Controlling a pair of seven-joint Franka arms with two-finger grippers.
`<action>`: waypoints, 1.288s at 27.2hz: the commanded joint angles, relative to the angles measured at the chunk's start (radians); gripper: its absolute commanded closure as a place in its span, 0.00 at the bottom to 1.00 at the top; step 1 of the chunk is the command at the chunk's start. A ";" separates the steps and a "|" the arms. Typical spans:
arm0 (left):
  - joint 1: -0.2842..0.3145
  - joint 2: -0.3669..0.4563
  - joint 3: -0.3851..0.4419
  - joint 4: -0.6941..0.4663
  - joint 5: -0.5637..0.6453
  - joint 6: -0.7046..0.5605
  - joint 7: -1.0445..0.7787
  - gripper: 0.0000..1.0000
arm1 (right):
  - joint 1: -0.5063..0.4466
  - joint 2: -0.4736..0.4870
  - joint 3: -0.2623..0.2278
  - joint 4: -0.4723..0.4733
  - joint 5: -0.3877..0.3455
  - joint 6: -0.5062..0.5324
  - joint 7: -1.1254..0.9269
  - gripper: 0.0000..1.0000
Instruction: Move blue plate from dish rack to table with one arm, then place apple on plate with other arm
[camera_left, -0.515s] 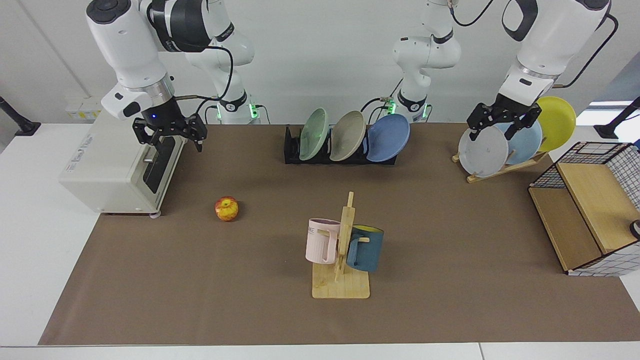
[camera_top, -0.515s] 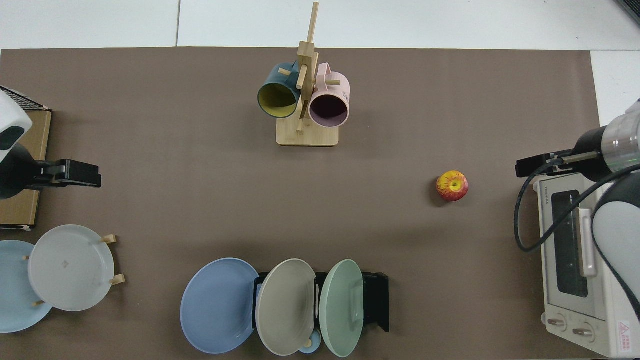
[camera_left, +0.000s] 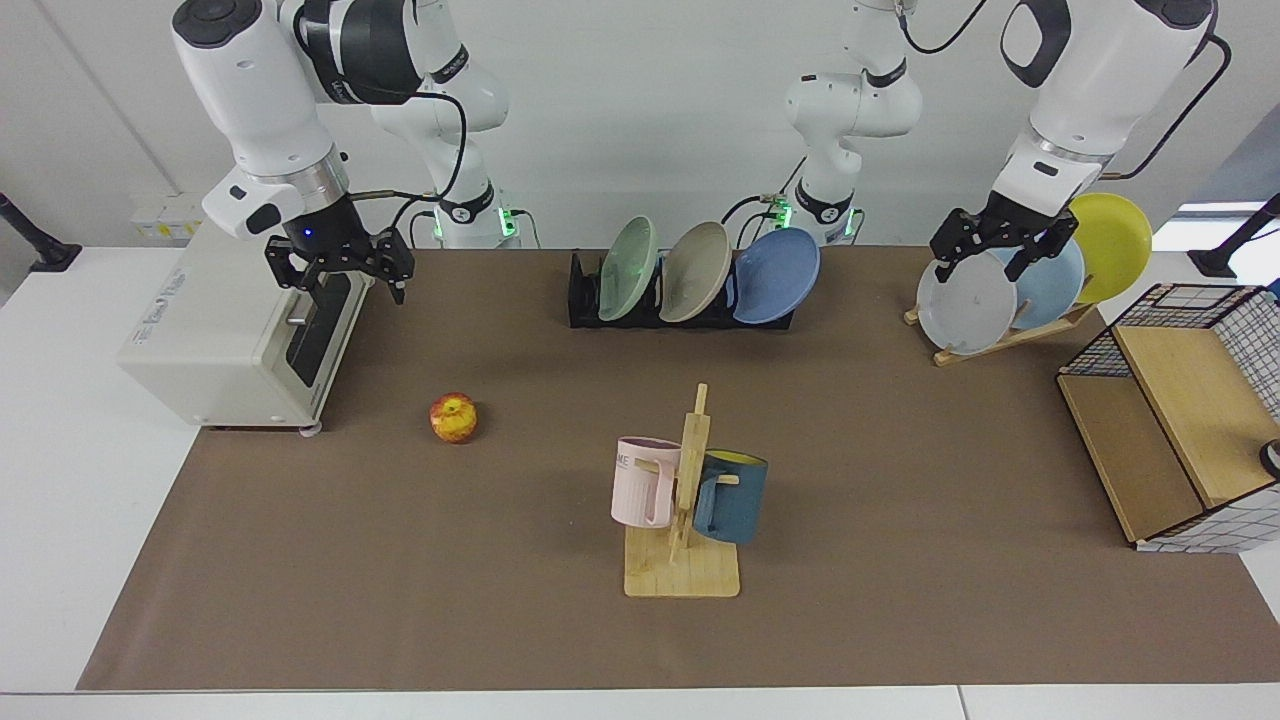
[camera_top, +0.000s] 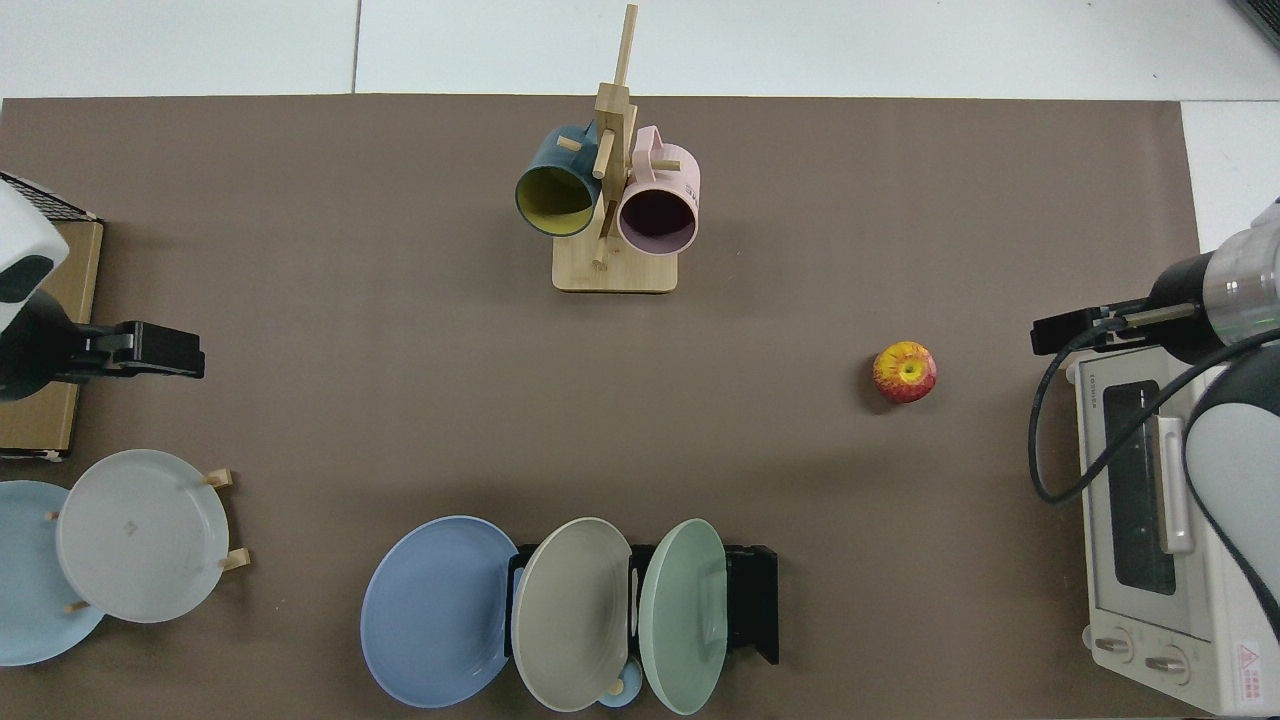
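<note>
The blue plate (camera_left: 776, 275) leans in the end slot of the dish rack (camera_left: 580, 290), at about twelve o'clock on the worktop (camera_left: 900, 480) in the facing view, tilted outward so that its rim overhangs the rack's end; that open side, with no neighbour beyond it, is probably why it sits ready for a grasp from the side. A beige plate (camera_left: 695, 271) and a green plate (camera_left: 628, 268) fill the slots beside it. The apple (camera_left: 453, 417) rests alone on the brown mat at about nine o'clock, well apart from the rack and near the toaster oven (camera_left: 230, 330). The left tool (camera_left: 1003, 248) hovers with its fingers spread in front of the grey plate (camera_left: 966, 302) on the wooden plate stand (camera_left: 1000, 335), at about two o'clock; it looks nearer to the rack's open end, so it likely takes the plate. The right tool (camera_left: 340, 268) hangs above the oven's front edge at about ten o'clock, fingers likewise spread and holding nothing, close to the apple and apparently waiting its turn. The mug tree (camera_left: 685, 520) stands at centre, leaving bare mat around it for the plate.
</note>
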 joint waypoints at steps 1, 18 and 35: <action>-0.016 -0.030 0.011 -0.037 0.010 0.010 0.005 0.00 | -0.018 -0.006 0.007 0.001 0.020 0.001 -0.020 0.00; -0.045 -0.134 -0.125 -0.240 0.212 0.002 -0.220 0.00 | -0.018 -0.009 0.006 0.001 0.006 -0.018 -0.020 0.00; -0.048 -0.409 -0.459 -0.642 0.321 0.105 -0.569 0.00 | 0.045 0.118 0.009 -0.233 0.011 0.353 0.069 0.00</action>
